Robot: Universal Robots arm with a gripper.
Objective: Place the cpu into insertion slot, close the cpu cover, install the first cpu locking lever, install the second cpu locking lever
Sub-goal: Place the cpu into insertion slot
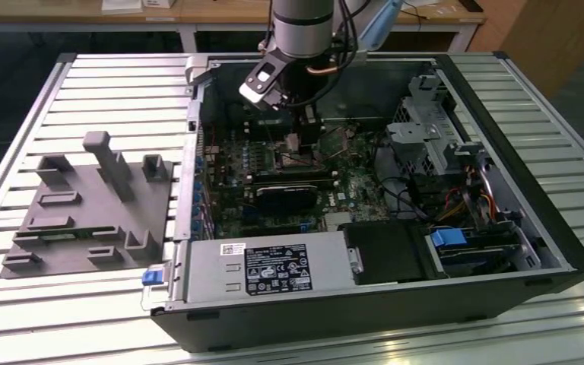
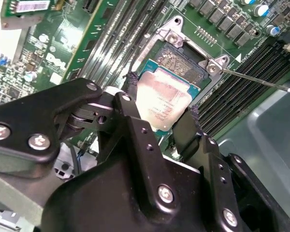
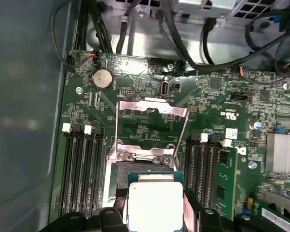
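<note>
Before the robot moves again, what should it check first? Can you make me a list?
1. Is the gripper holding the cpu: ok, its fingers press two opposite edges.
2. Is the cpu cover open: ok, it is swung back off the insertion slot.
3. Is the slot free: ok where it shows; the cpu hides part of it.
4. Is the cpu lined up square with the slot: cannot tell.
5. Is the cpu seated: not ok, it sits between the fingers.
6. Is the locking lever released: ok, it sticks out free.
</note>
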